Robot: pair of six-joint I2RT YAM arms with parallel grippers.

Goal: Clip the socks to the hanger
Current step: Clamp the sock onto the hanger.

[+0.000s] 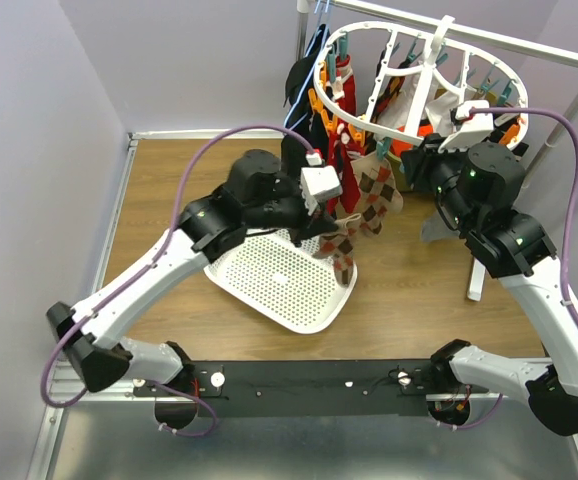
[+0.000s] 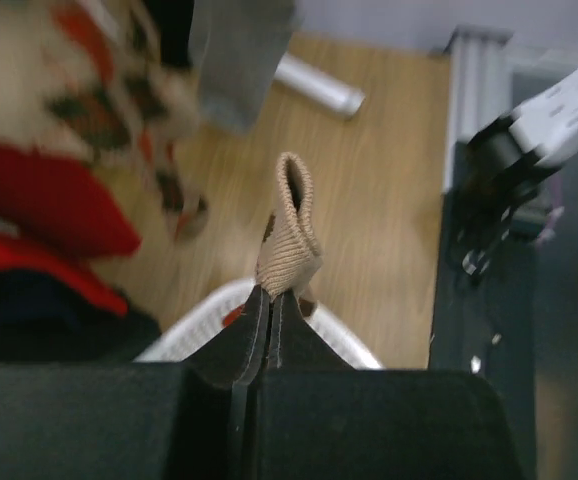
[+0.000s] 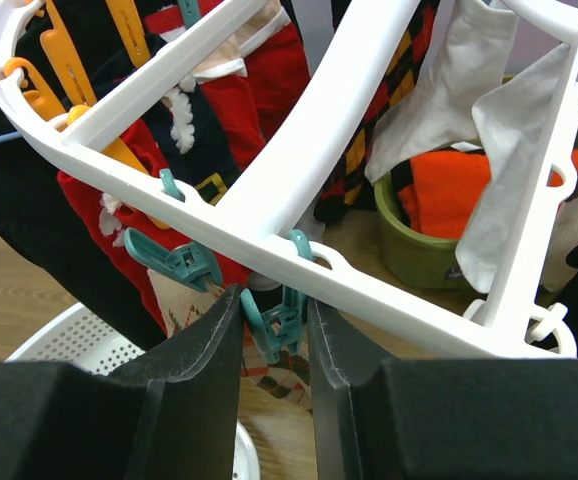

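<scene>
The white oval hanger point(image 1: 424, 75) hangs at the back right with red, navy and argyle socks point(image 1: 374, 195) clipped on it. My left gripper point(image 1: 321, 208) is shut on the tan cuff of an argyle sock point(image 1: 343, 246), which hangs over the basket. In the left wrist view the cuff point(image 2: 290, 235) sticks up from between my closed fingertips point(image 2: 269, 297). My right gripper point(image 1: 412, 165) is at the ring's near rim. In the right wrist view its fingers point(image 3: 274, 303) are closed on both sides of a teal clip point(image 3: 281, 322) that hangs under the ring point(image 3: 269, 215).
A white perforated basket point(image 1: 284, 275) lies on the wooden table below the left gripper. A black garment point(image 1: 299, 85) hangs at the back. A green bowl point(image 3: 419, 245) with orange cloth stands behind the ring. The rack's white foot point(image 1: 475, 285) is at the right.
</scene>
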